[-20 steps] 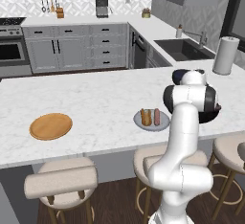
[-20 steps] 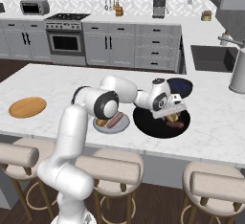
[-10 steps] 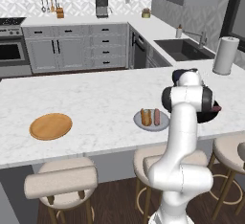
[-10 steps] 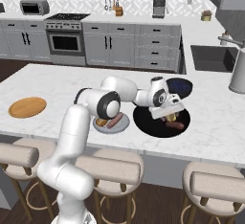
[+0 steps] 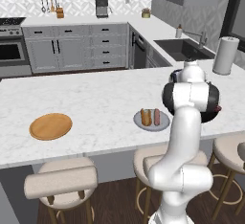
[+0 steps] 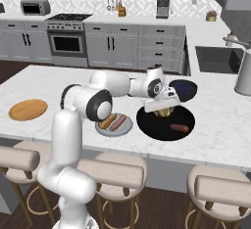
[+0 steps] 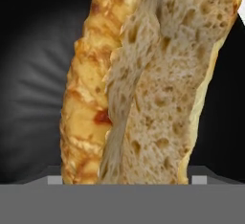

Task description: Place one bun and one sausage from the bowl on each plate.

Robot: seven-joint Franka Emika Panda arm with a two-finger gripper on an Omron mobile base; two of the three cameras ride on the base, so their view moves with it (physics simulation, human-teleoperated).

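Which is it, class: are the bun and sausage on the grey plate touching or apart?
Apart. In the right base view the bun and sausage lie side by side on the grey plate, a narrow gap between them.

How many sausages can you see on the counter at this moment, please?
2. One sausage lies on the grey plate beside a bun; the other lies in the black bowl. The arm covers part of the bowl, so more could be hidden.
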